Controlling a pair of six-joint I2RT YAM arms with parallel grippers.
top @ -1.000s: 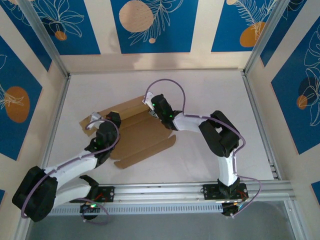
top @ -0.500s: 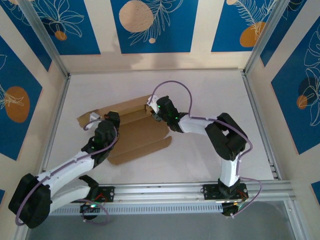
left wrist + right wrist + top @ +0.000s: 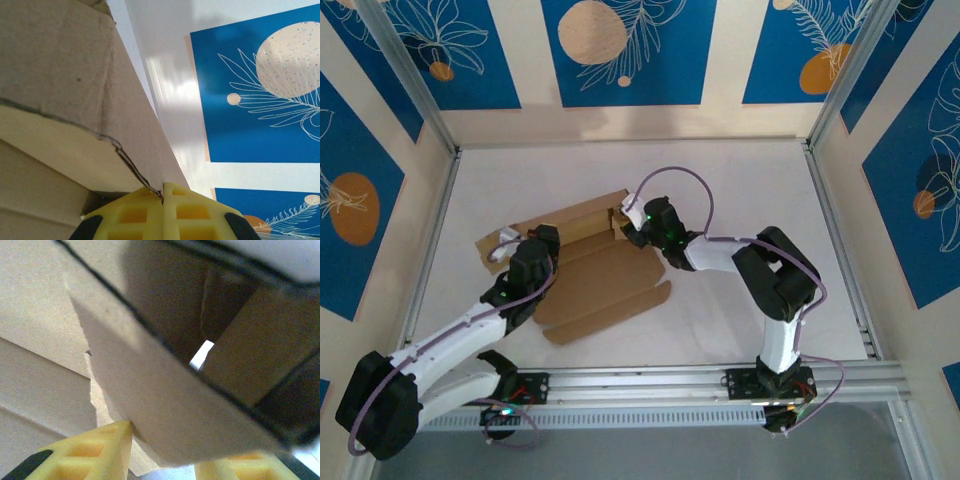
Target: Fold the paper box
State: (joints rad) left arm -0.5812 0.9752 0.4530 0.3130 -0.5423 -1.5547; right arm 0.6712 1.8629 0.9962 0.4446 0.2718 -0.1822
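**Two grippers, one half-raised carton**

Nearest us in the top view, the paper box [image 3: 605, 290] lies left of centre on the white table [image 3: 750, 200]. Its near panel is flat, with its flaps toward the lower middle of the frame. A little farther up, at the box's left side, our left gripper [image 3: 542, 240] has its pads pressed together. In the left wrist view a thin cardboard edge runs straight into the seam between them, so we judge it pinches a raised flap.

Farther up, at the box's upper right corner, our right gripper [image 3: 628, 222] is partly open. In its wrist view the yellow fingers [image 3: 100, 452] sit apart with a loose flap lying between them, unclamped.

We judge the sheet light and stiff across its panels. It should bend only along its scored creases and slide easily on the smooth table. We would take hold at flap edges close to a crease, one arm anchoring while the other folds.
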